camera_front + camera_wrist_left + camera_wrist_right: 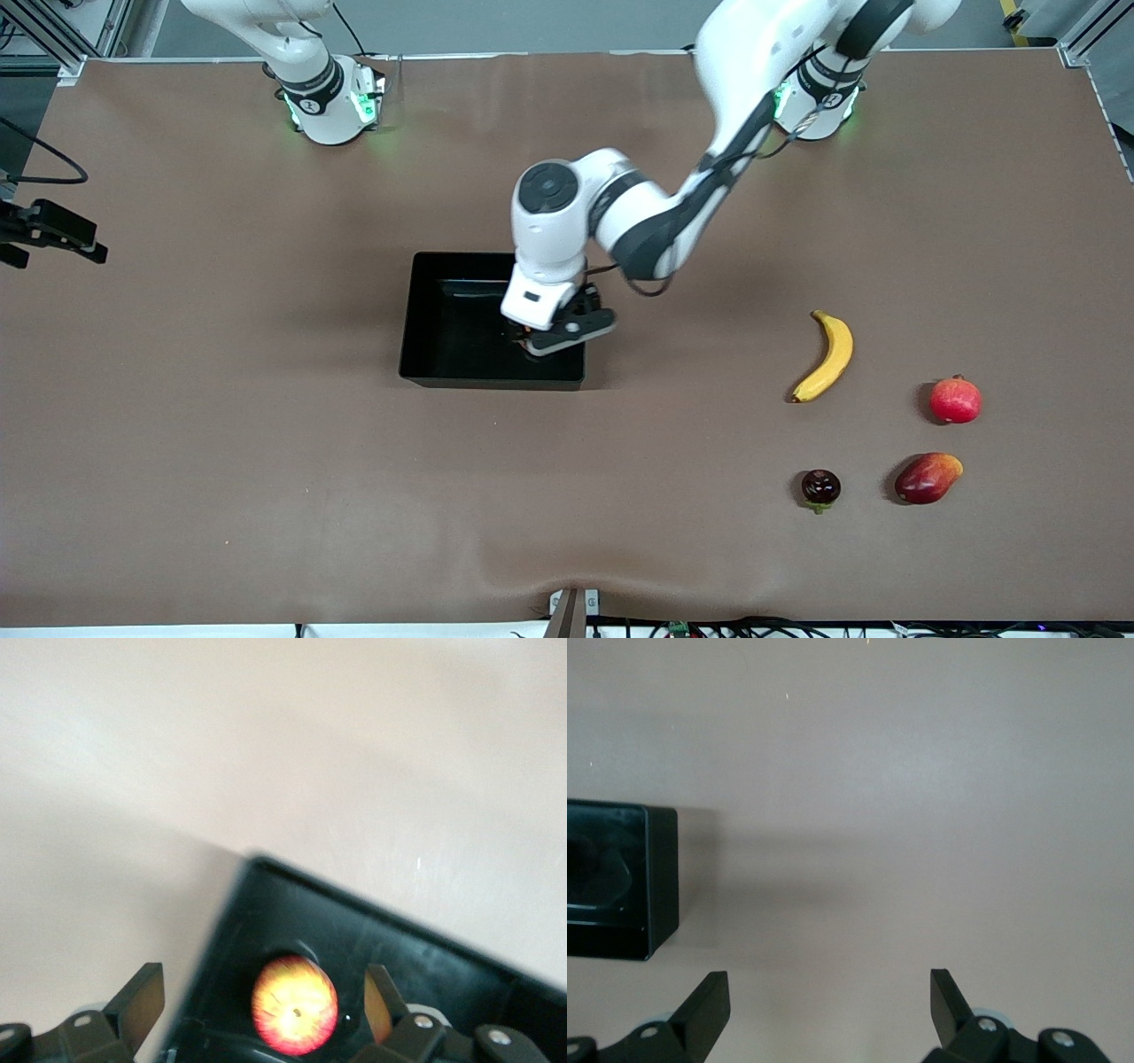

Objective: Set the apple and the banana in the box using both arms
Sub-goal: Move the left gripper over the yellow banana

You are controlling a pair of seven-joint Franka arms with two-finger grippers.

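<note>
Glossy black plastic box [443,354] on a matt brown table [221,399].

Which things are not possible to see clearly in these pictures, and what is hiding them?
- Front view: the apple in the box is hidden under the open left gripper.
- Front view: the right gripper is cut off by the left edge; only its wrist view shows it open.
- Left wrist view: the apple is blurred and its underside hidden, so contact with the floor is unclear.
</note>
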